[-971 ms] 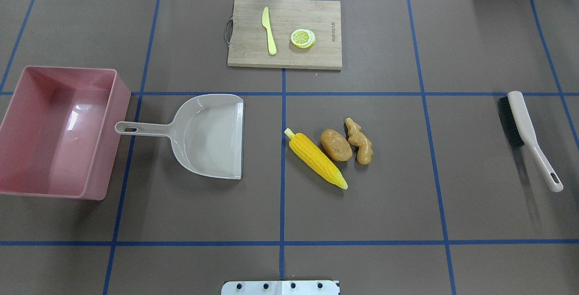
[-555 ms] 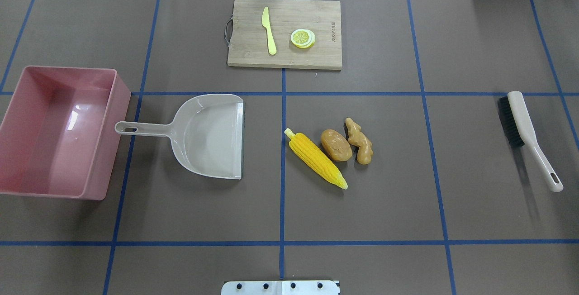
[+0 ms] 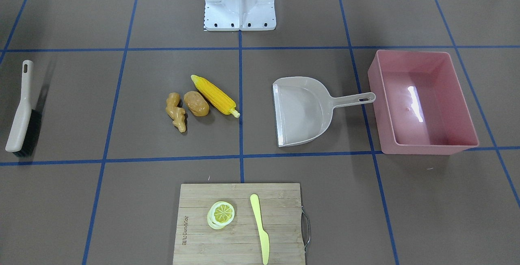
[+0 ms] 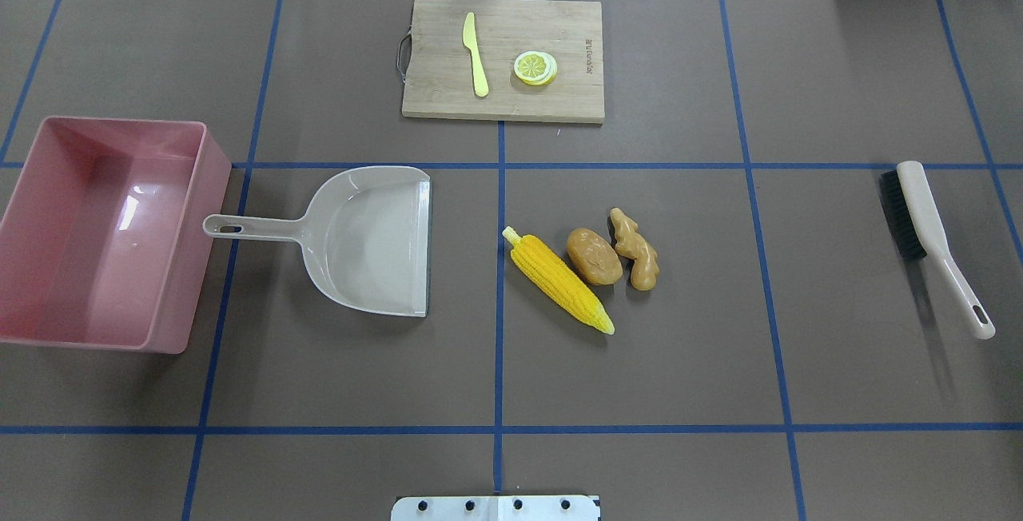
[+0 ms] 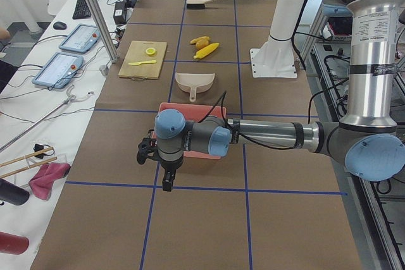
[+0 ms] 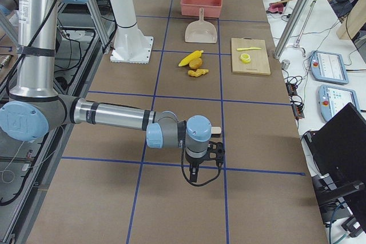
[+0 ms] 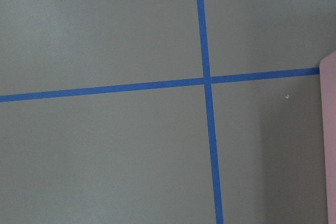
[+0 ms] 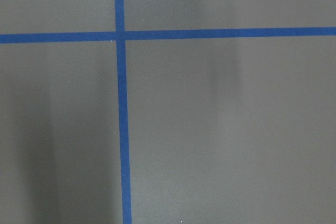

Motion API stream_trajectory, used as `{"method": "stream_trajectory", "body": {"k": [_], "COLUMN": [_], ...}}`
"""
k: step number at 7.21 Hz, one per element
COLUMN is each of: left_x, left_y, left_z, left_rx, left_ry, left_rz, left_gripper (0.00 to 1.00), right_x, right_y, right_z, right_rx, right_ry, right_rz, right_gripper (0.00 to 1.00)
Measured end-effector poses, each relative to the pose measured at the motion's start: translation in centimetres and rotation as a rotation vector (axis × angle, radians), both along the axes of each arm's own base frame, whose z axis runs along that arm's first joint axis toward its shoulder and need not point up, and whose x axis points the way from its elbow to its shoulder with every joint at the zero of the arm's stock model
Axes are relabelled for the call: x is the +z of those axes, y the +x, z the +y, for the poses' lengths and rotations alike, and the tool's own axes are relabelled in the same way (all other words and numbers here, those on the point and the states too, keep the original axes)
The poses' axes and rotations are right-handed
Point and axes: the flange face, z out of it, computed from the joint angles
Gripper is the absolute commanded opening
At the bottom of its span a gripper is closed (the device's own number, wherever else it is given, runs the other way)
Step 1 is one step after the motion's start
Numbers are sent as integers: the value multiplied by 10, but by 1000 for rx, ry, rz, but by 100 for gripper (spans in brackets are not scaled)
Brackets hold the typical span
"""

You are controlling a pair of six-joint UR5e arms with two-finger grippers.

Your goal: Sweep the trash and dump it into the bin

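The corn cob [image 4: 558, 280], potato [image 4: 595, 256] and ginger root [image 4: 635, 249] lie together on the brown table just right of centre. They also show in the front-facing view: corn [image 3: 214, 94], potato [image 3: 196, 103], ginger [image 3: 176, 111]. The pink bin [image 4: 192, 249] stands empty at the left edge. My left gripper [image 5: 172, 174] hovers beyond the bin, seen only in the exterior left view. My right gripper [image 6: 216, 150] hovers past the table's right part, seen in the exterior right view. I cannot tell whether either is open or shut.
A beige dustpan [image 4: 368, 241] lies between bin and trash, its handle toward the bin. A beige brush [image 4: 931, 241] with black bristles lies far right. A wooden cutting board [image 4: 511, 97] at the back holds a pale yellow knife [image 4: 475, 53] and lemon slices [image 4: 535, 68].
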Motion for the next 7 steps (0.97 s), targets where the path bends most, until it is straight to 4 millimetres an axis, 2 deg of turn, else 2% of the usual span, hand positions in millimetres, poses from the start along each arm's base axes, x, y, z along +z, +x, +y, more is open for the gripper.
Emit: {"method": "stream_trajectory", "body": {"k": [1, 2, 3, 4, 5, 6, 7], "left_x": [-17, -45, -79, -115, -149, -177, -202], "left_y": [0, 0, 2, 4, 9, 16, 35], "left_z": [-4, -5, -13, -29, -44, -48, -45], "left_rx": [-1, -2, 0, 5, 15, 29, 67], "left_ry": [21, 35, 33, 30, 45, 76, 119], "left_rz": [1, 3, 3, 2, 2, 8, 23], "left_gripper": [98, 98, 98, 98, 98, 98, 98], "right_x": [-7, -10, -12, -12, -12, -15, -20], "right_y": [0, -1, -1, -2, -4, -6, -7], "right_z": [-2, -3, -3, -3, -1, 0, -2], "right_rx": [-12, -16, -16, -17, -18, -15, 1], "right_ry": [34, 49, 52, 49, 38, 29, 19], "right_rz": [-1, -6, -9, -18, -44, -68, -79], "right_gripper": [100, 100, 100, 100, 100, 100, 100]}}
